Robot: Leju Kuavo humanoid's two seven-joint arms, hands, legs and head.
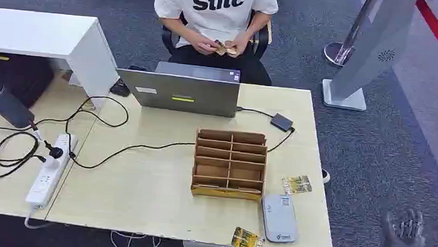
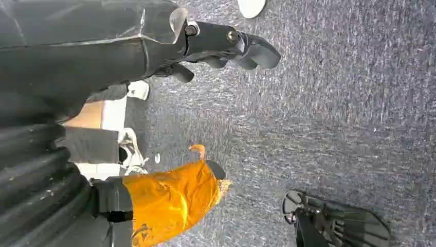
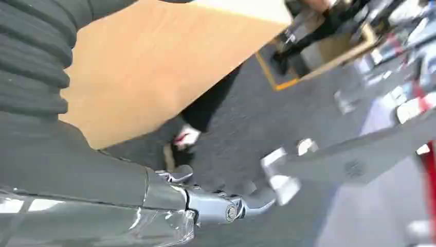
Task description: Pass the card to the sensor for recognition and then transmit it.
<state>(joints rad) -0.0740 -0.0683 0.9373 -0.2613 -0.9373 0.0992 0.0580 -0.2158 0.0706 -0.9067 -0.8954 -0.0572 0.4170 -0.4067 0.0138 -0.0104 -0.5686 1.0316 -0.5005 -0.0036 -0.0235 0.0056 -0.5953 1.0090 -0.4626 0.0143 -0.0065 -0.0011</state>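
Grey carpet runs under and around a pale wooden table [image 1: 141, 182], with a white desk [image 1: 35, 32] butted against its far left corner. Two cards lie on the table: one [image 1: 247, 241] at the near edge, partly overhanging it, and another [image 1: 297, 184] near the right edge, just right of the rack [image 1: 229, 162]. Between them sits one grey sensor [image 1: 279, 217], flat on the table, just in front of the rack's right corner. The rack is a single brown wooden organiser with two columns of slots. Behind it stands one laptop [image 1: 184, 91], its cable running to a small dark adapter [image 1: 281, 122]. One white power strip [image 1: 50, 169] lies on the left part of the table among black cords, with a dark handheld device [image 1: 0, 100] further left. A person [image 1: 216, 17] in a white shirt sits across the table, holding something small in both hands. A grey panel on a stand [image 1: 370, 53] rises to the right.

My right hand [image 1: 404, 235] hangs low beside the table's right edge, over carpet, well apart from both cards, fingers loosely apart, holding nothing. My left hand [image 2: 226, 49] hangs over carpet, fingers extended, holding nothing.
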